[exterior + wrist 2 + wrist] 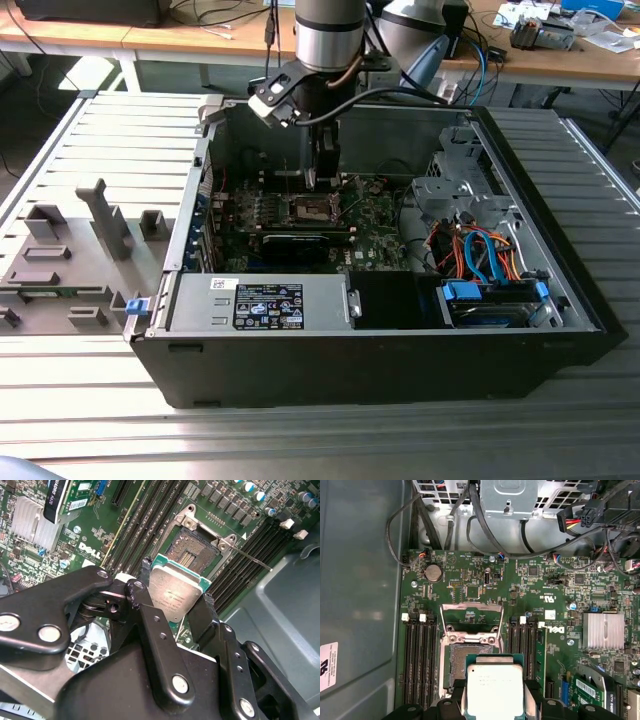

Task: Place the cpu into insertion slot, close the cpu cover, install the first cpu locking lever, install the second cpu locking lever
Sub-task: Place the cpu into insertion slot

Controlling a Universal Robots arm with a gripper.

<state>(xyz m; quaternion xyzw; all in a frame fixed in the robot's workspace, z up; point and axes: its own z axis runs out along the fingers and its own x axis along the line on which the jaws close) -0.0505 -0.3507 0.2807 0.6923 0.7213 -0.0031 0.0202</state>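
End effector (175, 602) clamps cpu (175, 590) over partly hidden insertion slot (192, 555); cpu cover (471, 607) raised.

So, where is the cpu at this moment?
In the second wrist view the cpu is held by the gripper, close to the open insertion slot on the green circuit board, not yet seated in it.

Lab, open computer case (400, 365), slatted metal bench (300, 440), cluttered desks (200, 35)
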